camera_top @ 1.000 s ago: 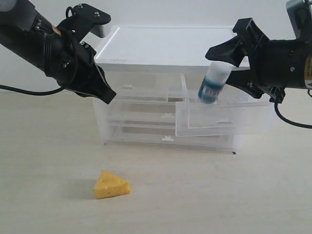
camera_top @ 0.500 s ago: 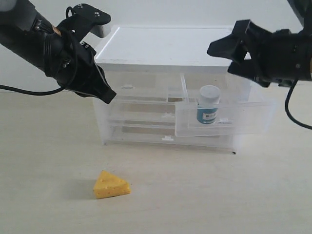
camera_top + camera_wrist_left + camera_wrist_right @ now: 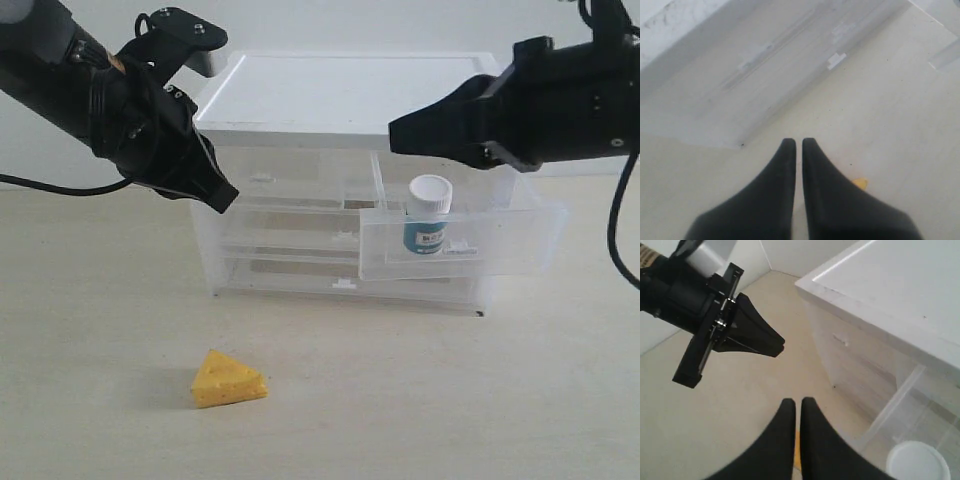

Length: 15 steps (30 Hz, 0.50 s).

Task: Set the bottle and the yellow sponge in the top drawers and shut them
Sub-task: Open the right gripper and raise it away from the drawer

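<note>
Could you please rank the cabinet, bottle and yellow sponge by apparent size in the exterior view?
1. cabinet
2-3. yellow sponge and bottle: they look alike, and the yellow sponge sits nearer the camera, so unranked.

Left wrist view: sponge (image 3: pixel 860 183) mostly hidden behind the left gripper (image 3: pixel 798 142), only a yellow corner showing. Right wrist view: bottle (image 3: pixel 916 462) cut off by the picture's edge, only its white top showing. Exterior view: label (image 3: pixel 427 238) print too small to read

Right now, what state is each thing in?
right top drawer: pulled open
left top drawer: closed
bottle: upright inside right top drawer
yellow sponge: loose on table
left hand: shut, empty
right hand: shut, empty
</note>
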Each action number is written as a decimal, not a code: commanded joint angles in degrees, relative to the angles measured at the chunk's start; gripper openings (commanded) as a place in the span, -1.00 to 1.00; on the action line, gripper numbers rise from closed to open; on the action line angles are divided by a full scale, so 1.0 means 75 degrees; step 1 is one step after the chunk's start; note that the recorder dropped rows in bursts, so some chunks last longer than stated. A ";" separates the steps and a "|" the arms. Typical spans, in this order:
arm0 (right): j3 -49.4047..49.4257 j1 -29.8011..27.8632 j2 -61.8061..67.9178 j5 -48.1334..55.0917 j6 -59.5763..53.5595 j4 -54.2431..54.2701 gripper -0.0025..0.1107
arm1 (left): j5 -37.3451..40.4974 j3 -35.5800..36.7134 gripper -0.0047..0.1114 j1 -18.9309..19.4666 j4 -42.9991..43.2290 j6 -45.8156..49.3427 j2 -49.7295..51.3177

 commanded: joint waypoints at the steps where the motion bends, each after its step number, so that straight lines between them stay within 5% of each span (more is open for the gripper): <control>1: -0.0165 0.1203 -0.0006 0.2009 -0.1485 -0.0047 -0.96 | -0.0032 0.0021 -0.85 0.0028 -0.0068 0.0010 -0.0044; 6: -0.0165 0.2110 -0.0006 0.8571 -0.3579 -0.0047 -0.96 | 0.0000 0.0021 -0.85 0.0028 -0.0068 0.0010 -0.0044; 10: -0.0165 0.2091 0.0004 1.0612 -0.5736 0.1354 -0.96 | 0.0000 0.0021 -0.85 0.0028 -0.0068 0.0010 -0.0044; 15: -0.0398 0.2091 0.0016 1.1811 -0.9944 0.5084 -0.96 | -0.0015 0.0021 -0.85 0.0028 -0.0068 0.0010 -0.0044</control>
